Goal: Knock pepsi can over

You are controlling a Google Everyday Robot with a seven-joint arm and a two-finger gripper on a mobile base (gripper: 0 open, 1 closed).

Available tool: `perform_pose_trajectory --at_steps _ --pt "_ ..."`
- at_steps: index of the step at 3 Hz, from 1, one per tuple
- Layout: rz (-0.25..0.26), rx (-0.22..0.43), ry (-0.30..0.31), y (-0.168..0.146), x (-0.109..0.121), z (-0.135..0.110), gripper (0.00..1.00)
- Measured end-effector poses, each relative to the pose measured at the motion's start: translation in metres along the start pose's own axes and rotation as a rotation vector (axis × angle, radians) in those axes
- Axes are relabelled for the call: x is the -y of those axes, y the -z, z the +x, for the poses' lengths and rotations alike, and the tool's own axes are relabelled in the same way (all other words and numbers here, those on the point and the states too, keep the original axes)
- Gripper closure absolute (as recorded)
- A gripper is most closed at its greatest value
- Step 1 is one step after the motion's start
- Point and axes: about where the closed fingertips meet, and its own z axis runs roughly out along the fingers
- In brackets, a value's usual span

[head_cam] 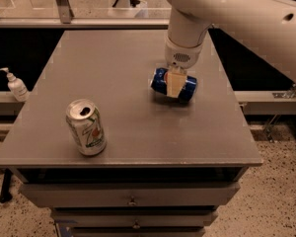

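Note:
The pepsi can [160, 81] is dark blue and lies on its side on the grey table [113, 63], right of the middle. My gripper [175, 83] comes down from the white arm [187, 28] and sits right over the can's middle, covering part of it. The can's two ends show on either side of the gripper.
A white-green can [86, 127] with a red dot stands upright near the table's front left. A white pump bottle [16, 84] stands on a ledge left of the table. The right table edge is close to the pepsi can. Drawers [133, 200] are below the tabletop.

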Motion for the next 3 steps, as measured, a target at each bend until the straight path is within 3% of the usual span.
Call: perform_pose_trajectory --at_steps 1,2,3 --pt "-0.013 0.017 0.005 -0.0018 -0.0055 0.0008 0.12" --pt "-0.017 0.026 0.009 -0.0017 -0.0084 0.0016 0.0" --pt "-0.016 0.051 0.004 0.0019 -0.0099 0.0026 0.0"
